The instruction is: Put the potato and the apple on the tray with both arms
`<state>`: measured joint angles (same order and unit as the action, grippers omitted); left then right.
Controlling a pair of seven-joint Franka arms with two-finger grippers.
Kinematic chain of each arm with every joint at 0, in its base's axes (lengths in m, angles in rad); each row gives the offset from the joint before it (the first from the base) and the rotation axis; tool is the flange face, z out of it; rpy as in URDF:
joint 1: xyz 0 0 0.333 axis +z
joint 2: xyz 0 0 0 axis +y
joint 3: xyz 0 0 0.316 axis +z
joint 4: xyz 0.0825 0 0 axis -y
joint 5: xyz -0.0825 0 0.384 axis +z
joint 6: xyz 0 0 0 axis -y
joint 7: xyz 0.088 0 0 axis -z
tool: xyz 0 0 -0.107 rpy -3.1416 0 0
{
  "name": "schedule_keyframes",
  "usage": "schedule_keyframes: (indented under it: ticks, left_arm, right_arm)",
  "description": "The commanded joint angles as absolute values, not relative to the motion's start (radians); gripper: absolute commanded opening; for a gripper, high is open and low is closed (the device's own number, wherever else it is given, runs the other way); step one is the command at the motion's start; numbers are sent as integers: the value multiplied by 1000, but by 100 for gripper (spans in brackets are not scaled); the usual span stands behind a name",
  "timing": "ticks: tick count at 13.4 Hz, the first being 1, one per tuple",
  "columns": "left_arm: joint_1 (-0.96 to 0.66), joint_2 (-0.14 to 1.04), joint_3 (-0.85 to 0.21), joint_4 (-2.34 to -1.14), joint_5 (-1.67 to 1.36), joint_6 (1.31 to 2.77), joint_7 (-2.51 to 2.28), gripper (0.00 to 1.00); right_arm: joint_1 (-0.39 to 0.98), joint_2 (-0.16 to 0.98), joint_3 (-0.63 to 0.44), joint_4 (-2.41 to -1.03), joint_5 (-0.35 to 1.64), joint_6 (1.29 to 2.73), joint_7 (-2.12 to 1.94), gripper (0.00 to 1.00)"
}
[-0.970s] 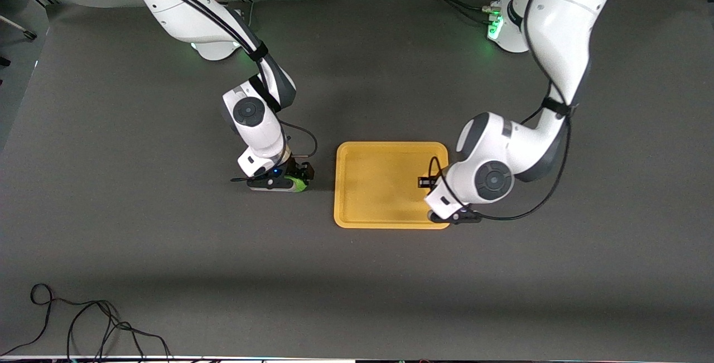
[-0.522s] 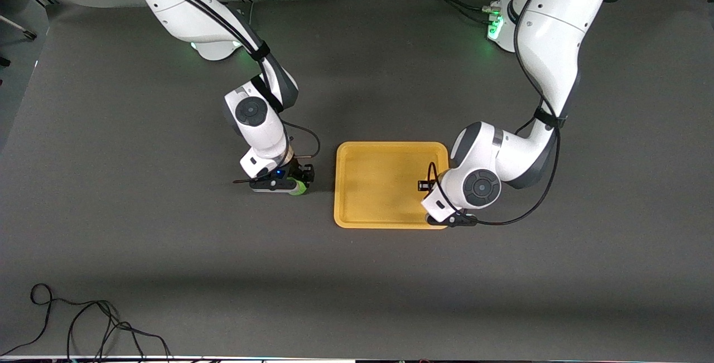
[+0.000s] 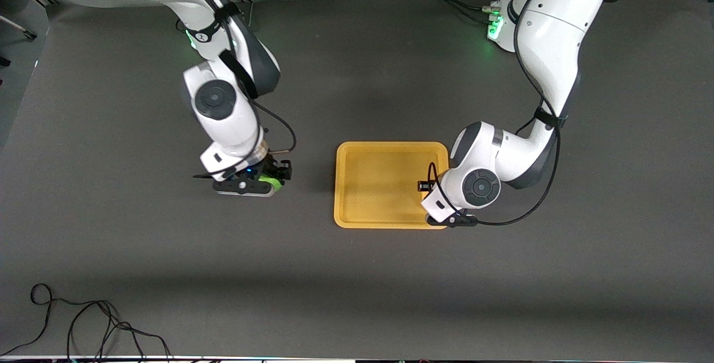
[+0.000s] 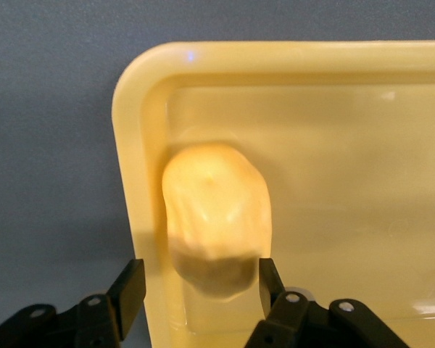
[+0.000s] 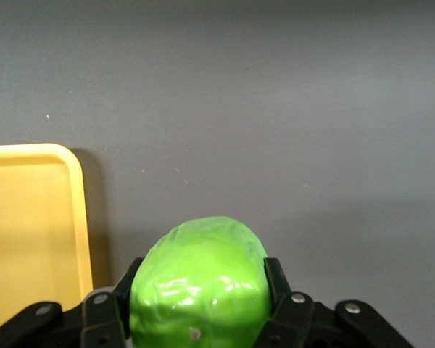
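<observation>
My right gripper (image 5: 196, 290) is clenched on the apple (image 5: 198, 279), one black finger pressed to each flank. The apple is glossy bright green, rounded and a little lumpy, with small highlights on its skin. In the front view the right gripper (image 3: 266, 178) is over the bare mat beside the tray (image 3: 357, 207), toward the right arm's end of the table, and only a sliver of the apple (image 3: 271, 183) shows under the wrist.

My left gripper (image 4: 199, 286) is spread wide over the tray (image 4: 138, 145), near a corner. Its fingers (image 4: 130, 286) stand on either side of the potato (image 4: 216, 214), and I see a gap on one side; on the other I cannot tell whether the finger touches. The potato is pale yellow-orange, oblong and lumpy, smooth like moulded plastic, and it lies inside the rim by the rounded corner. In the front view the left gripper (image 3: 432, 193) sits over the tray's end toward the left arm, with the wrist hiding the potato.

The tray is yellow-orange plastic, flat with a low raised rim and rounded corners. The table (image 3: 357, 285) has a dark grey matte cover. A loose black cable (image 3: 83, 324) lies coiled near the front camera at the right arm's end, well apart from everything.
</observation>
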<state>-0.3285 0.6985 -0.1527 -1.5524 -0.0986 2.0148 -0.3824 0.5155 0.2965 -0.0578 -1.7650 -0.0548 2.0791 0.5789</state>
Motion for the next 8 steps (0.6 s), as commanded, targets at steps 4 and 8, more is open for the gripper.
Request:
schedule_keyframes:
  ticks: [4, 8]
  left_arm:
    - [-253, 543, -141, -1526, -80, 1769, -359, 99]
    - [-160, 378, -138, -1525, -54, 1681, -307, 100]
  right_arm:
    - [486, 276, -60, -1577, 5, 1803, 511, 41]
    - [500, 284, -51, -1519, 86, 1796, 547, 41]
